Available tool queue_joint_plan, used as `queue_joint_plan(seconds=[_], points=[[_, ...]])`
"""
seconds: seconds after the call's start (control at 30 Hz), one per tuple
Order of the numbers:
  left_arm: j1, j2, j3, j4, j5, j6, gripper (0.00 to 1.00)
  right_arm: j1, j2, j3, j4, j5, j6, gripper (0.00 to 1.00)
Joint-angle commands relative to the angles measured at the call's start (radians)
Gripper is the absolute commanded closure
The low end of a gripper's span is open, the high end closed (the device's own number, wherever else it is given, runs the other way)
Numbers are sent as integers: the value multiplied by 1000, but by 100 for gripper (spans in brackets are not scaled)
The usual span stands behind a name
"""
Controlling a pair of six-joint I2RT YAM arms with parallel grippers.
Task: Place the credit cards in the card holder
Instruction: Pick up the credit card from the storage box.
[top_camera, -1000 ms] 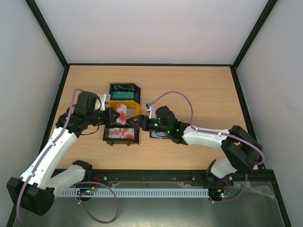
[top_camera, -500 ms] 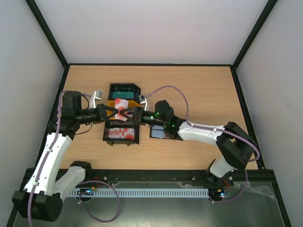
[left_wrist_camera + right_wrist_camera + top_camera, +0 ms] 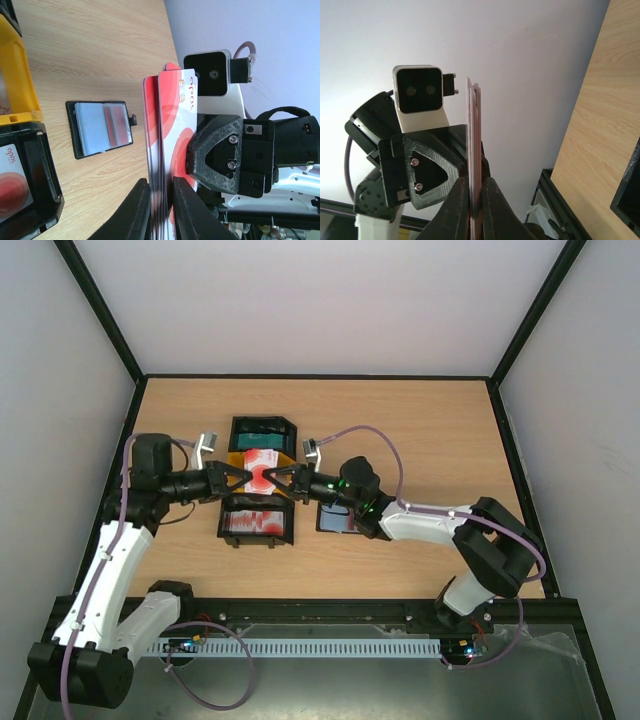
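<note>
Nearer than the claws, on the surface (image 3: 430, 430): a black tray (image 3: 224, 524) on the side of the left claw (image 3: 161, 197), the holder (image 3: 100, 129) lying open under the right arm (image 3: 430, 521), behind the right claw (image 3: 475, 200). Between both, lifted: red-and-white cards (image 3: 175, 115), pinched tight at opposite edges, tips facing. Past the claws, a teal-filled tray (image 3: 262, 421).

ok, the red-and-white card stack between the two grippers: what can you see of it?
The red-and-white card stack is several thin, glossy plastic cards, slightly fanned. The faces are white with red curved shapes and a small chip near one end. It is held roughly flat in the air, over the yellow tray, clear of the table. The left gripper pinches one end and the right gripper the opposite end.
</note>
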Motion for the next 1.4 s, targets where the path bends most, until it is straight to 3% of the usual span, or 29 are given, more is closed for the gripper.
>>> queue_joint_plan(seconds=[0.0,0.33,0.57,0.63,0.73,0.97,1.37], points=[[-1,-10,-16,33,73,-22,84,-23,-16,-36,104,10,66,98],[1,-4,-27,20,43,-8,80,-47,-34,-104,277,-16,163,98],[-16,-8,-62,85,121,-46,60,-47,-35,-83,222,-51,133,98],[-17,-6,-64,95,130,-53,58,-46,-32,-82,228,-58,135,98],[-22,-5,-77,108,130,-62,62,-46,-35,-79,234,-69,138,98],[-22,4,-101,102,106,-57,82,-46,-33,-90,302,-79,181,98],[-15,1,-79,42,59,-13,81,-47,-50,-124,350,-50,210,98]])
